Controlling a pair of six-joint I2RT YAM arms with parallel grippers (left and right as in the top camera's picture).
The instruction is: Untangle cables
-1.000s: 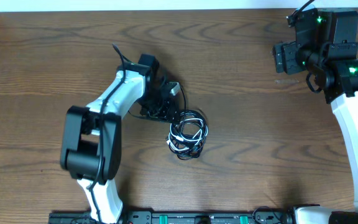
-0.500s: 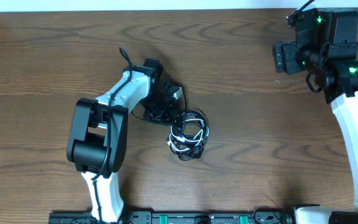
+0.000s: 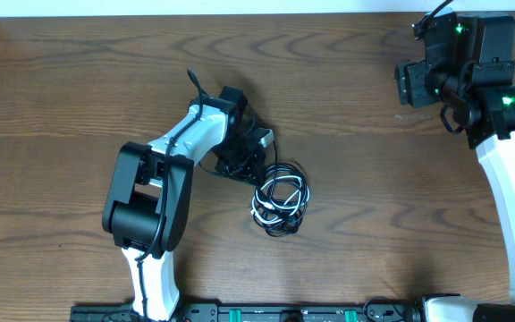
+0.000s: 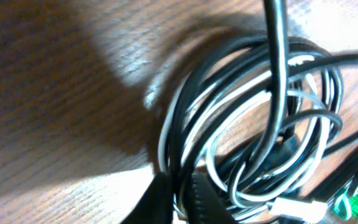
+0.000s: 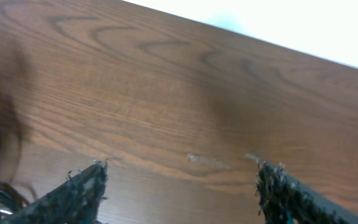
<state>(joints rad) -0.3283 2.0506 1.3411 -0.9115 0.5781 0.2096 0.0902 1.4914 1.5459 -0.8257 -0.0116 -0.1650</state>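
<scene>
Glossy thin black and white cables [image 4: 179,130] lie coiled in a tangle mid-counter, the left pincer [image 4: 182,199] clenched on some strands, on a dark wavy-grained wooden counter [image 5: 166,81]; farther back, the right pincer [image 5: 182,167] hangs released near a white wall [image 3: 195,7].

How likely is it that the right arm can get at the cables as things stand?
Probably yes: the right tool hangs open far off, bare table between it and the cables; only the left tool grips their upper-left edge.
</scene>
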